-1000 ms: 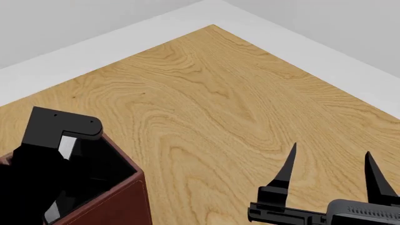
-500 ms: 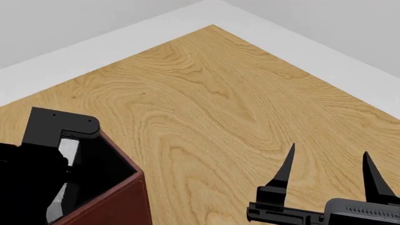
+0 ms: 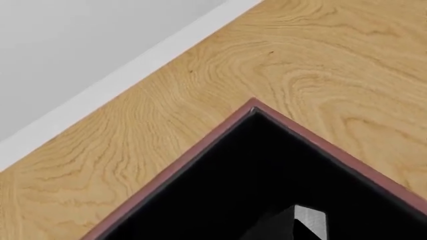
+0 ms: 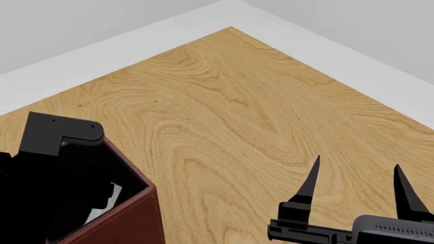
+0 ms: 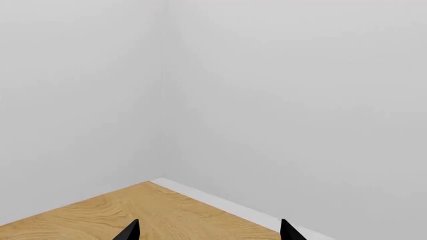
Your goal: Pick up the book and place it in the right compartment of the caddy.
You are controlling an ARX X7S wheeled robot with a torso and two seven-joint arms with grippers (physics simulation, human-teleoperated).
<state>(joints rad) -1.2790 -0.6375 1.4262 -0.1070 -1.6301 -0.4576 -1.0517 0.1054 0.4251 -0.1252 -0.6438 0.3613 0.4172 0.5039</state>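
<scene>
The caddy shows at the lower left of the head view as a reddish-brown wall round a black well, the right compartment. A white-grey sliver low inside it looks like the page edges of the book; the black cover blends into the lining. My left arm hangs over this well, and its fingers are lost in the black. In the left wrist view a corner of the caddy rim frames the dark well, with a pale patch of the book inside. My right gripper is open and empty over bare wood.
The wooden tabletop runs to a far corner, edged by a white band and grey walls. In the right wrist view, table and wall corner lie beyond my right gripper.
The pale page edges now show lower and further inside the well. The black end of my left arm has shifted slightly up and left. The right gripper has stayed put.
</scene>
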